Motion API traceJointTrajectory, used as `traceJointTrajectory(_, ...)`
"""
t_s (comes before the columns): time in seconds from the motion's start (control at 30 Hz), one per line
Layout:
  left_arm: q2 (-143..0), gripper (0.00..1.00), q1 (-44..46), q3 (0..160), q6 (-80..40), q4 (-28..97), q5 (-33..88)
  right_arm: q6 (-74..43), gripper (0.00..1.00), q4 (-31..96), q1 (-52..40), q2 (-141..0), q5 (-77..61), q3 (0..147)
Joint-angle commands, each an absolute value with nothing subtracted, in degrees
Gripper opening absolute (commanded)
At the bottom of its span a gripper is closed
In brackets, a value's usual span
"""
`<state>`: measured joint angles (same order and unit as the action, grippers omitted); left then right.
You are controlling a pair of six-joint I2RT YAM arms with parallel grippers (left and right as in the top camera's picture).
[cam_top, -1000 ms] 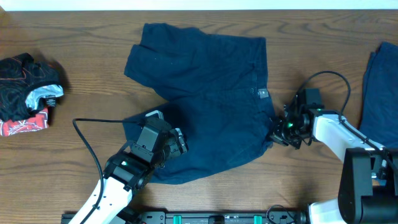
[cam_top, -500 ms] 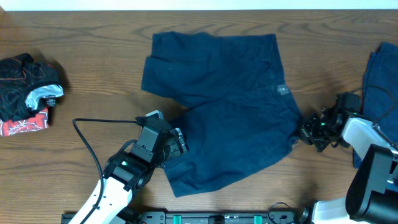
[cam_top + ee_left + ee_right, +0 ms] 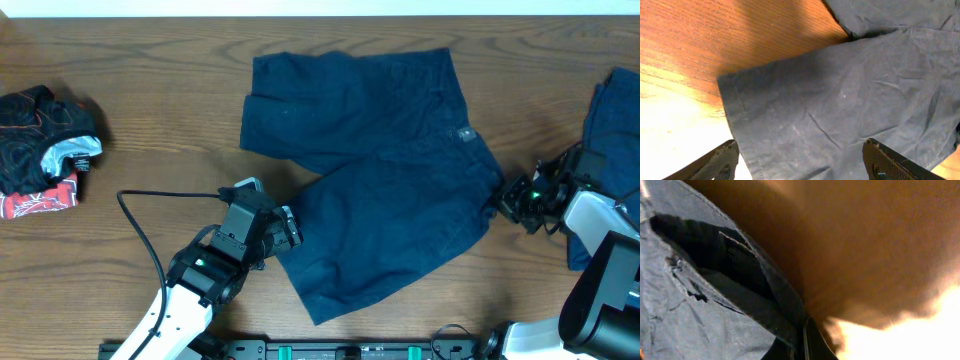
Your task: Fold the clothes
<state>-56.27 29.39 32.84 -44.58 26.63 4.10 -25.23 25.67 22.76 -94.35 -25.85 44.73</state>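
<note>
Dark navy shorts lie spread on the wooden table, two wide legs pointing left, a small tag near the waistband at right. My right gripper is shut on the shorts' waistband edge at the right. My left gripper is open, hovering over the hem of the lower leg, with both fingers well above the cloth. Another blue piece lies at the right edge.
A crumpled pile of black, red and grey clothes sits at the far left. A black cable loops from the left arm. The table's front edge has a black rail.
My right gripper has dragged the shorts to the right by the waistband; the whole garment has slid right. The left arm has stayed in place, so the leg hem now lies under it.
</note>
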Motion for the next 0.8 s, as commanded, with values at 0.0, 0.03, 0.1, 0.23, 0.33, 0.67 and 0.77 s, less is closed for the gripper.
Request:
traceJointTrajectory(0.0, -56.42, 0.81, 29.17, 33.67, -43.33, 26.70, 3.86, -22.61, 0.01, 24.43, 23.07, -94.78, -26.37, 48.93)
traceJointTrajectory(0.03, -56.42, 0.81, 29.17, 33.67, -43.33, 26.70, 4.03, -23.81, 0.01, 24.21, 23.07, -94.78, -26.39, 50.00)
traceJointTrajectory(0.1, -56.42, 0.81, 29.17, 33.67, -43.31, 26.72, 4.49, -24.75, 0.01, 24.21, 23.07, -94.78, -26.98, 52.58)
traceJointTrajectory(0.23, -56.47, 0.81, 29.17, 33.67, -43.33, 26.72, 5.13, -24.58, 0.01, 25.78, 22.81, -94.78, -27.27, 57.17)
traceJointTrajectory(0.33, -56.47, 0.81, 29.17, 33.67, -43.33, 26.72, 5.13, -24.62, 0.01, 27.92, 22.61, -94.78, -27.27, 59.37)
traceJointTrajectory(0.67, -56.73, 0.81, 29.17, 33.67, -43.09, 27.57, 5.08, -24.14, 0.01, 33.36, 22.15, -94.78, -24.75, 59.53)
traceJointTrajectory(0.77, -57.76, 0.81, 29.17, 33.67, -43.11, 27.86, 5.10, -24.16, 0.01, 34.85, 22.13, -94.78, -23.97, 59.51)
